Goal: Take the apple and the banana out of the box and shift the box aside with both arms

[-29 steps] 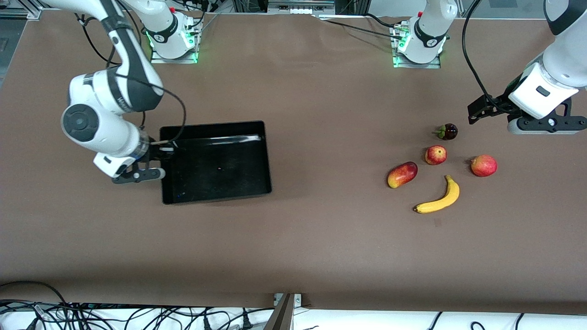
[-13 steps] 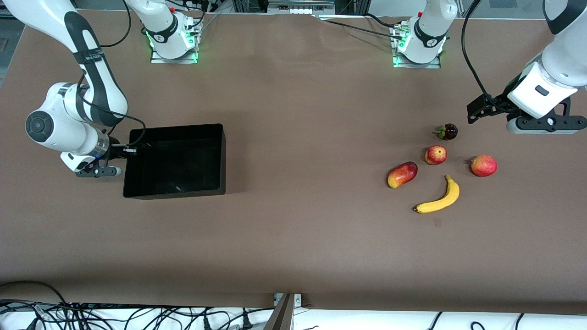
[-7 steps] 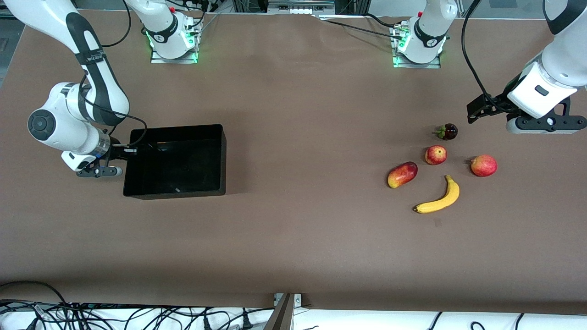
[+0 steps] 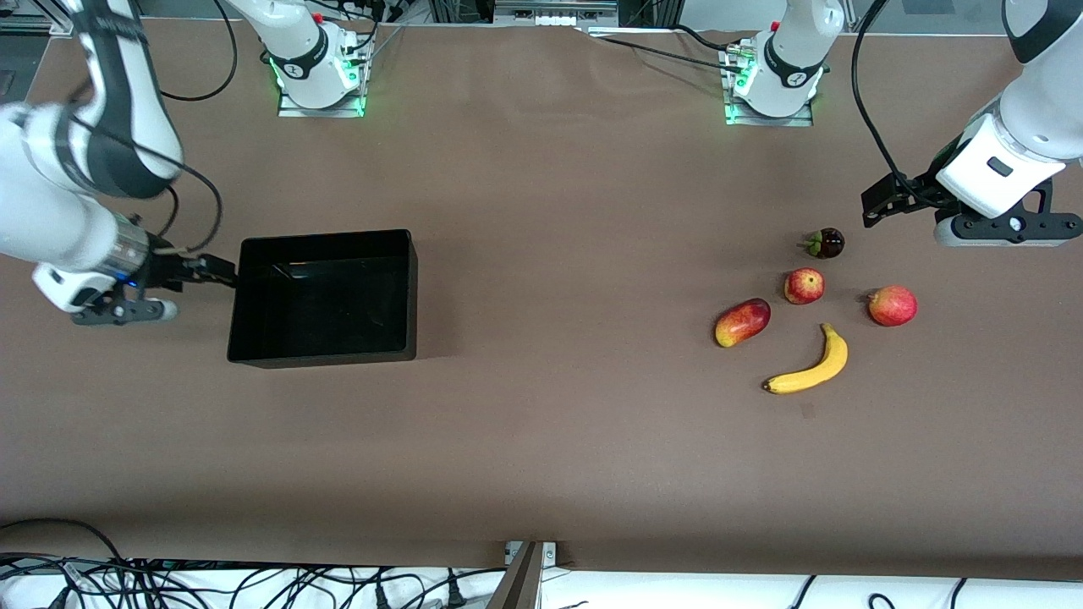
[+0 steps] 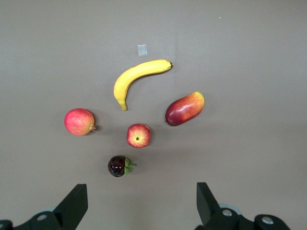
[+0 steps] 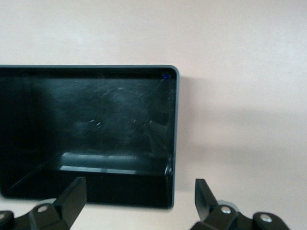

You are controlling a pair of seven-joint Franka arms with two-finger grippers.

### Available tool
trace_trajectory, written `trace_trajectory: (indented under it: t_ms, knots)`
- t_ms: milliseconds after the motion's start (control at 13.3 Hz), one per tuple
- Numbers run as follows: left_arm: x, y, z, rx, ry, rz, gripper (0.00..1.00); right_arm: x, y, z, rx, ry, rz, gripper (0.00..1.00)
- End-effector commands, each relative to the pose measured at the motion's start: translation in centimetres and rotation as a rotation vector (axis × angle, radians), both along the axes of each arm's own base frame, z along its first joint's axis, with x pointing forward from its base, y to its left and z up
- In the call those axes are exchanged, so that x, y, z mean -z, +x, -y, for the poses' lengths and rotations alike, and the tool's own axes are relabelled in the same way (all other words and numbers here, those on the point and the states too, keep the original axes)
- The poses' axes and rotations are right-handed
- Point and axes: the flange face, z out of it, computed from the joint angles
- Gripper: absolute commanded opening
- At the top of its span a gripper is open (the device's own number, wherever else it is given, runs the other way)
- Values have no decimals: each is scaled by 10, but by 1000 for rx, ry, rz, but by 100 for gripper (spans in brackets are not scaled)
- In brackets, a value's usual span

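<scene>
The black box [image 4: 412, 292] sits on the table toward the right arm's end. My right gripper [image 4: 123, 311] is open and empty, just off the box's outer end wall; the right wrist view shows its fingers [image 6: 72, 195] spread apart in front of the box [image 6: 175, 120]. The yellow banana [image 4: 808, 365] and the small red apple [image 4: 804, 286] lie toward the left arm's end. My left gripper [image 4: 1007, 230] hangs open above the table beside them. Its wrist view shows the banana [image 5: 136, 79], the apple [image 5: 138, 135] and the left gripper [image 5: 140, 211].
A red-yellow mango [image 4: 742, 322], a dark mangosteen [image 4: 825, 244] and another round red fruit [image 4: 892, 305] lie around the apple. Brown table between the box and the fruits is bare. Cables run along the near table edge.
The right gripper first drew the box toward the right arm's end, then let go of its wall and backed away. The box now rests still. The left arm has not moved.
</scene>
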Motion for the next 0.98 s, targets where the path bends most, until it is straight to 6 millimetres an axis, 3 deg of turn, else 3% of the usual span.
trace_trajectory:
  t_ms: [0,150,225,526,901]
  knots:
    - [-9,-5,1,-1,-4,-2,100,-76,-1,-7,-5,7,-33,100]
    - [-9,-5,2,2,-3,-3,100,-123,-4,-12,-23,-1,-32,100]
    - [-9,-5,2,2,-3,-3,100,-135,-5,-14,-30,-3,-27,100]
    - [-9,-5,2,2,-3,-3,100,-144,-8,-35,-57,-52,-13,100]
    - [-8,-6,1,-2,-2,-13,100,-144,-6,-32,-67,-55,-3,100]
